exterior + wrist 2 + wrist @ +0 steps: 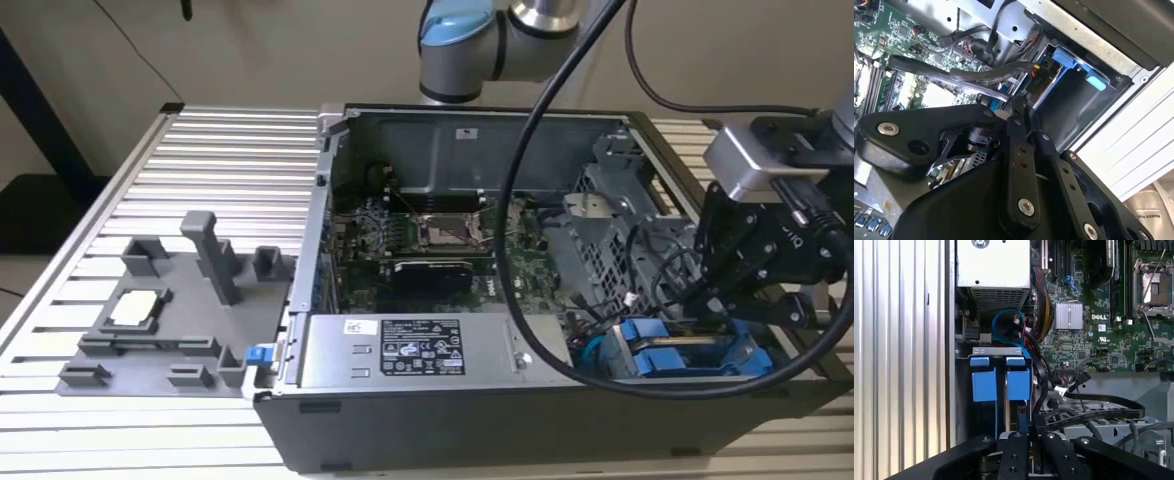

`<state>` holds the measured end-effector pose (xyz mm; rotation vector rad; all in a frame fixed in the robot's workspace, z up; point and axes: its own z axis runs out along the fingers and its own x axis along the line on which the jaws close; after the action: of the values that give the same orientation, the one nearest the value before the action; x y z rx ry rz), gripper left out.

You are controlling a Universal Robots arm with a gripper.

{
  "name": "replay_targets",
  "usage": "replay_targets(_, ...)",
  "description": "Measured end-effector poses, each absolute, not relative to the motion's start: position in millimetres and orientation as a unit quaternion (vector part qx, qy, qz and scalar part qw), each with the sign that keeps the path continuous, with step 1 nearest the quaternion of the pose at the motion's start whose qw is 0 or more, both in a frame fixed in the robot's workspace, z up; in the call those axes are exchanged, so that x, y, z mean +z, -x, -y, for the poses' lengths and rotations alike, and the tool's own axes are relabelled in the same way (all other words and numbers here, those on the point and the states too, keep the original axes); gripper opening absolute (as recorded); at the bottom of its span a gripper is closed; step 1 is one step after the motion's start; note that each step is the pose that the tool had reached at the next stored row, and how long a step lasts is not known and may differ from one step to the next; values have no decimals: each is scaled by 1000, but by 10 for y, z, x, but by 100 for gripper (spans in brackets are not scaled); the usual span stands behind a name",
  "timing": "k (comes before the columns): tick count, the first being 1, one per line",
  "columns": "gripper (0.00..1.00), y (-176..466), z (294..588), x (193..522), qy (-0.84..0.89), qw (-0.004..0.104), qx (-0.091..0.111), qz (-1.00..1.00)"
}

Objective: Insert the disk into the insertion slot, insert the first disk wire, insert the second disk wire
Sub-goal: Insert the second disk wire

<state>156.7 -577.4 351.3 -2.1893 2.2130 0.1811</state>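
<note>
Black linkage of the hand (1026,432) fills the lower frame in both wrist views, its fingers drawn close together around what seems a cable plug at the rear edge of the disk (1017,385); whether the plug is truly pinched cannot be told. In the first wrist view the disk, in its blue frame, sits seated in the insertion slot (989,351) at centre, beside a second blue-fronted carrier (984,385) to its left. In the exterior view the hand (714,310) hangs at the right, just above the blue carriers in the lower right corner of the open computer case (400,410), which stands on the ribbed worktop (214,150). Judged from this, disk insertion is done; wire insertion appears under way, and how many wires are seated cannot be told.
</note>
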Motion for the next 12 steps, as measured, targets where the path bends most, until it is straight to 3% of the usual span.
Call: replay_targets(12,16,-1588,5795,3451,702,12,58,-710)
